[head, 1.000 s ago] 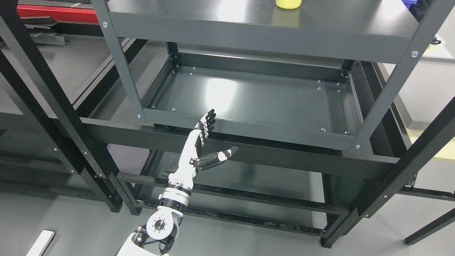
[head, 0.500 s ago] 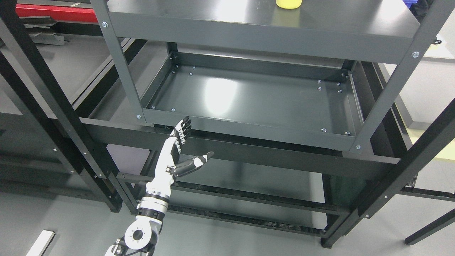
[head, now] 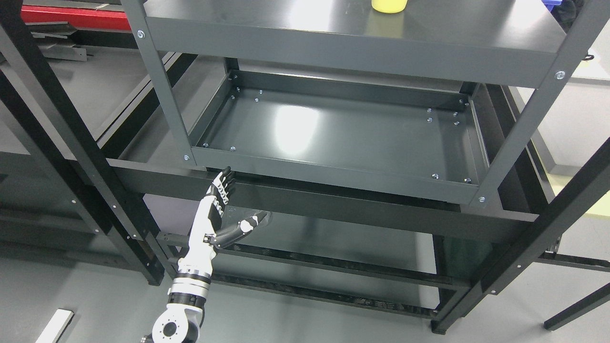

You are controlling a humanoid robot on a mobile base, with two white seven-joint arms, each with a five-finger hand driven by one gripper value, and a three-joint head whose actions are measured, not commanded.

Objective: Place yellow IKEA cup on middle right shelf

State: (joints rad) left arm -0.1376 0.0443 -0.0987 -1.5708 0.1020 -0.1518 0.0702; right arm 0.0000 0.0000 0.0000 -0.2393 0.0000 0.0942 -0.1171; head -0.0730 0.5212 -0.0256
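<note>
One yellow cup point(head: 389, 5) stands on the upper shelf point(head: 352, 45) right of centre, cut off by the picture's top edge. Two grey shelf boards show in the near rack: that upper shelf and the tray-like lower shelf point(head: 333, 136) beneath it. One robot hand point(head: 220, 209) shows at the lower left. One white strip point(head: 55, 326) lies on the floor, near left.

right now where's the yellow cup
In the head view, the yellow cup stands at the top edge, right of centre, on the grey shelf.
</note>
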